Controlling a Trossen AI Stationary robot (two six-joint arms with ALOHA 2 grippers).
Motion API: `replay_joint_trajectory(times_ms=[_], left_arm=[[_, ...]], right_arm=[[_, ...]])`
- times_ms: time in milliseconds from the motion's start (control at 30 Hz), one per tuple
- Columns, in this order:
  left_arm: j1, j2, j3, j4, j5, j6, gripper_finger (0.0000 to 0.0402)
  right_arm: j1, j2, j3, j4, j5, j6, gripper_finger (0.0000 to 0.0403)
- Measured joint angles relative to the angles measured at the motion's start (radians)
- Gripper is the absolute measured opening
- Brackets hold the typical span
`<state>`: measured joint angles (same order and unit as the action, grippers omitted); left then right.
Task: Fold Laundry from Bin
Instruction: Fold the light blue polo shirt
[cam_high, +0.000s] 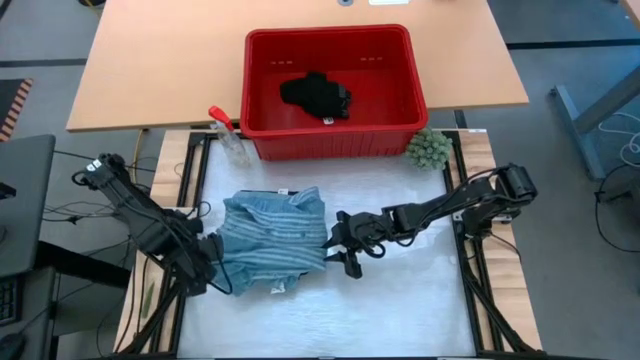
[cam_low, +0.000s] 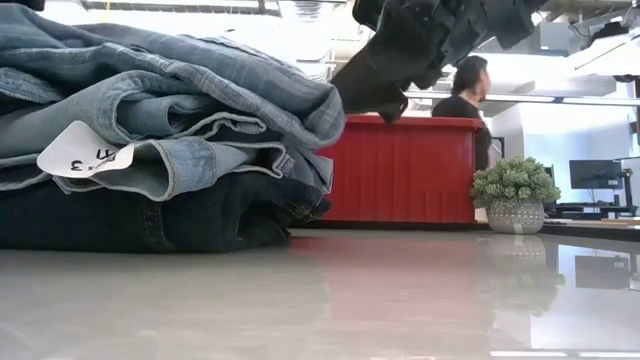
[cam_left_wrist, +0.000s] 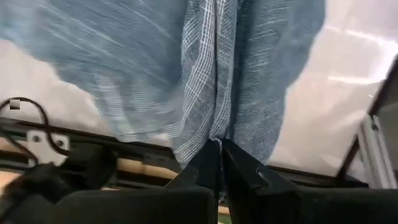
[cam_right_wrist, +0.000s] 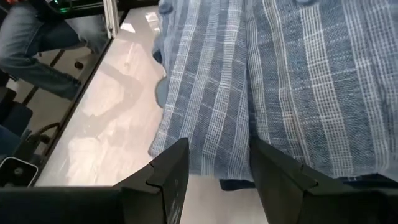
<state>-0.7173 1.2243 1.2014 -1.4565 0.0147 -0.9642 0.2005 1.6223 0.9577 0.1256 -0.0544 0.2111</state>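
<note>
A blue-white striped shirt lies spread over a pile of denim jeans and a dark navy piece on the white table. My left gripper is at the pile's left side, shut on the shirt. My right gripper is at the pile's right side. It is open, with its fingers slanting down over the shirt's right edge. The red bin stands at the far side with a small black piece lying on its floor. My left gripper pinches a gathered fold of the striped shirt between its two shut fingers, at the shirt's left edge. The fingers come from above, pointing down. The cloth runs away from the fingertips in drawn pleats, and the rest lies on the pile. My right gripper: whether its fingers touch the shirt, I cannot tell.
A clear spray bottle with a red trigger lies left of the bin. A green potted plant sits at the bin's right corner. Metal frame rails run along the table's sides. A person shows beyond the bin.
</note>
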Motion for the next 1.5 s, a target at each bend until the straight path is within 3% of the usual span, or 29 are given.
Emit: replay_joint_trajectory(times_ms=[300,567,733,900,933,1067,1300,1400,1500], left_arm=[[-0.012,-0.001,-0.007,0.038,0.002,-0.017,0.0006],[-0.012,-0.003,0.036,0.055,-0.037,-0.023,0.009],[-0.007,-0.019,0.194,0.084,-0.316,0.026,0.0127],[0.004,-0.071,0.325,0.044,-0.759,0.079,0.0132],[0.024,-0.089,0.326,0.026,-0.802,0.082,0.0132],[0.176,-0.135,0.258,-0.057,-0.775,0.13,0.0133],[0.329,-0.221,0.056,-0.043,-0.501,0.158,0.0133],[0.353,-0.235,-0.04,0.033,-0.483,0.181,0.0133],[0.355,-0.247,-0.097,0.093,-0.537,0.302,0.0133]], right_arm=[[-0.059,-0.072,0.16,-0.133,-0.032,0.045,0.0195],[-0.137,0.016,0.188,-0.095,-0.048,0.048,0.0195],[-0.139,0.084,0.188,0.005,-0.049,0.034,0.0195],[-0.145,0.101,0.201,0.016,-0.049,0.027,0.0195],[-0.145,0.101,0.205,0.015,-0.049,0.022,0.0195],[-0.15,0.097,0.223,0.008,-0.05,0.0,0.0195],[-0.151,0.097,0.235,0.003,-0.05,-0.003,0.0195],[-0.151,0.097,0.235,-0.011,-0.05,-0.003,0.0195],[-0.151,0.097,0.235,-0.021,-0.05,-0.003,0.0195]])
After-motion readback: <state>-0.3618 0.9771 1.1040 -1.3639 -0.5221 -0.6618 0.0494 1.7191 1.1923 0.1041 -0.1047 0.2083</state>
